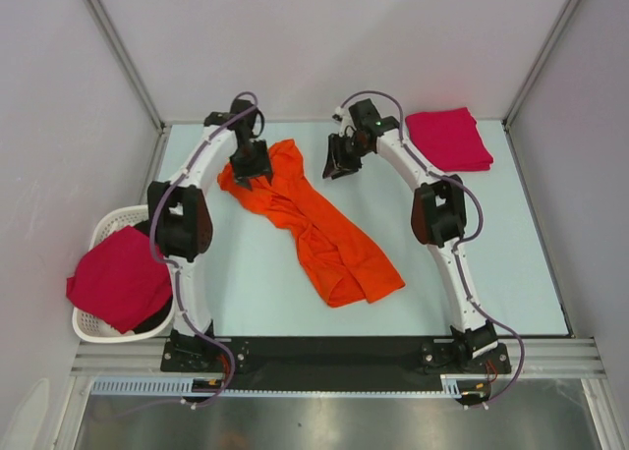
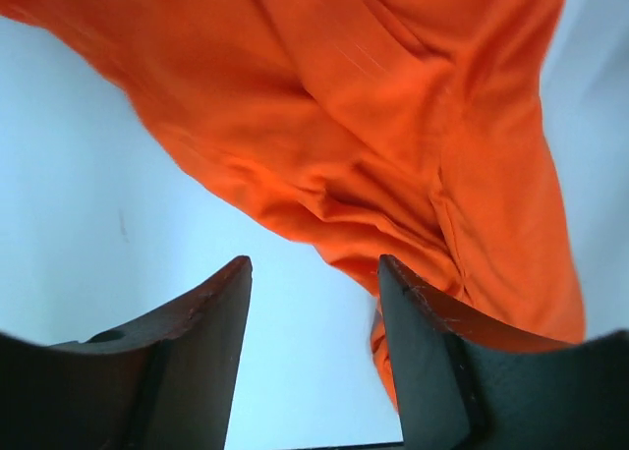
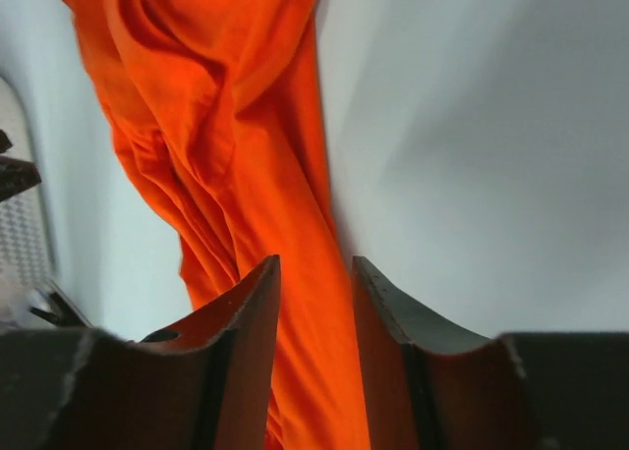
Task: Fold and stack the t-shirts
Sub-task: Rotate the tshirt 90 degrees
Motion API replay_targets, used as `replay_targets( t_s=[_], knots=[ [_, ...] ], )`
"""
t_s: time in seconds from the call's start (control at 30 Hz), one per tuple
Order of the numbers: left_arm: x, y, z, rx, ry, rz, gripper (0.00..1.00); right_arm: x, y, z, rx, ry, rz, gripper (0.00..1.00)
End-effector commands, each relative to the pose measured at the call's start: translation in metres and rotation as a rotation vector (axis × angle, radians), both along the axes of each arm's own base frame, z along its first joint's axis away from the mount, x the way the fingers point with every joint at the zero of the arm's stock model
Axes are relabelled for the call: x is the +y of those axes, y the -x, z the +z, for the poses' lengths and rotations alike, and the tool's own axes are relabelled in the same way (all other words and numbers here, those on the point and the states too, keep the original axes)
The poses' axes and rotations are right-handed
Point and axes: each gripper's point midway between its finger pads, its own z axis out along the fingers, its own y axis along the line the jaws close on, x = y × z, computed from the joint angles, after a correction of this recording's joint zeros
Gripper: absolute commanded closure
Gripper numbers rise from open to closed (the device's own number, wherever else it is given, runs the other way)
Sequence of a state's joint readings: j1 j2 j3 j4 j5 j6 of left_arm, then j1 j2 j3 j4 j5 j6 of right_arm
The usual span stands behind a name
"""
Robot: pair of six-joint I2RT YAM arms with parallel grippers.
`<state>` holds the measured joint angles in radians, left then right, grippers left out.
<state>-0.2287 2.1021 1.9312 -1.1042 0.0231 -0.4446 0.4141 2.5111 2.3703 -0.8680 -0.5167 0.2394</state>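
**Orange t-shirt lies bunched, and both grippers are empty at its far end**

Across the table, the orange t-shirt runs as a twisted diagonal band from far left-centre to the near middle. A pinch there would likely catch several layers, so spreading it could tighten the twist. One crimson-pink t-shirt drapes over the white basket at the left, and the folded crimson-pink t-shirt sits in the far right corner, well clear. The left gripper has its jaws wide over the far end of the cloth, so it may close on a fold. The right gripper has its jaws narrower and holds nothing, and it could snag only a loose ridge.
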Motion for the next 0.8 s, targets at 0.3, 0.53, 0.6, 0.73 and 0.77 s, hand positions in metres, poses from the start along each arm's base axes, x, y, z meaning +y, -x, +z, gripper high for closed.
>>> replay_targets(
  t_s=[0.3,0.53,0.6,0.73,0.77],
  knots=[
    [0.079,-0.033,0.036,-0.128,0.120,0.179,0.34,0.027,-0.066,0.035,0.107,-0.539,-0.091,0.52],
    [0.080,-0.025,0.025,-0.095,0.110,0.172,0.24,0.055,-0.065,0.015,0.256,-0.708,-0.076,0.47],
    [0.081,-0.023,0.023,-0.089,0.103,0.170,0.23,0.062,-0.060,0.009,0.276,-0.712,-0.067,0.45],
    [0.079,-0.021,0.023,-0.085,0.110,0.167,0.22,0.077,-0.050,0.002,0.296,-0.702,-0.052,0.40],
    [0.079,-0.022,0.022,-0.085,0.111,0.164,0.22,0.079,-0.049,0.000,0.302,-0.700,-0.052,0.40]
  ],
)
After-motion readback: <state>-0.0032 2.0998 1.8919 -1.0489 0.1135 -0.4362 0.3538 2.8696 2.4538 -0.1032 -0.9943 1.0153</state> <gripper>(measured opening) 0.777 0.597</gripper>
